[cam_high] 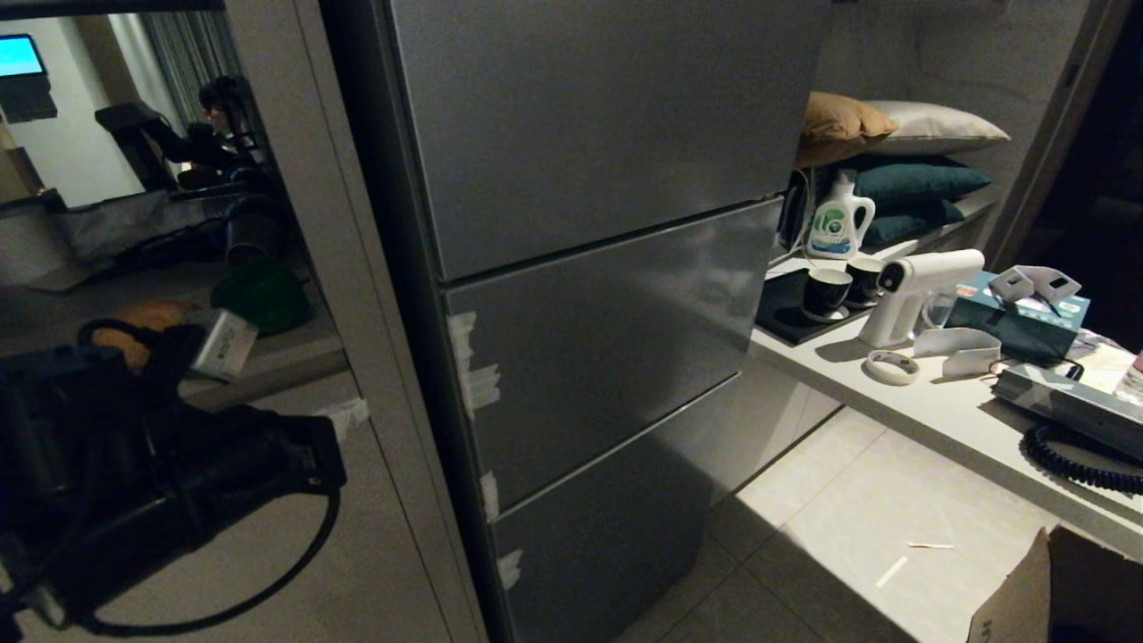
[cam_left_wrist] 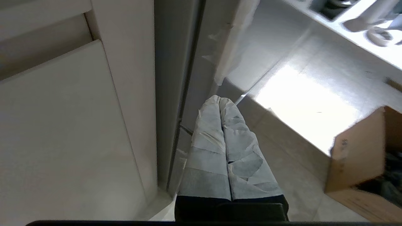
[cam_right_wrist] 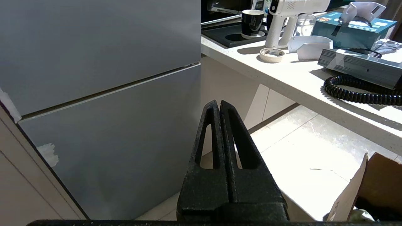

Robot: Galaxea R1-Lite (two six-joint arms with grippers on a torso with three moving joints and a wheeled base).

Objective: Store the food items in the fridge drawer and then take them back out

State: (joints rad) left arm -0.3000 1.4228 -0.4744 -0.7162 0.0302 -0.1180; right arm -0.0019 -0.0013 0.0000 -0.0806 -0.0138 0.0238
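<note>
On the far left of the head view, a brown potato-like lump (cam_high: 147, 314) and a dark green pepper-like item (cam_high: 263, 295) sit just beside each other on a pale shelf (cam_high: 295, 357) left of the fridge, near its front edge. The left arm (cam_high: 170, 473) fills the lower left corner below them, dark and bulky, its fingers just in sight at its right edge. The left wrist view also shows the left gripper (cam_left_wrist: 220, 102): its two pale tape-wrapped fingers (cam_left_wrist: 209, 150) are pressed together with nothing between them, pointing at the seam between the beige cabinet panel (cam_left_wrist: 62, 141) and the fridge side.

In the middle stands the tall grey fridge (cam_high: 589, 268), all three flat doors closed, so the fridge drawer is not visible in any view.

The right gripper (cam_right_wrist: 219, 105) appears only in the right wrist view, black fingers closed against each other and empty, level before the lower fridge doors.

To the right, the countertop (cam_high: 929, 411) carries a white spray gun (cam_high: 920, 290), a tape roll (cam_high: 891, 367), two dark cups (cam_high: 839, 286) and a teal tissue box (cam_high: 1018, 313). A cardboard box (cam_high: 1054, 589) sits on the floor at the lower right corner.
</note>
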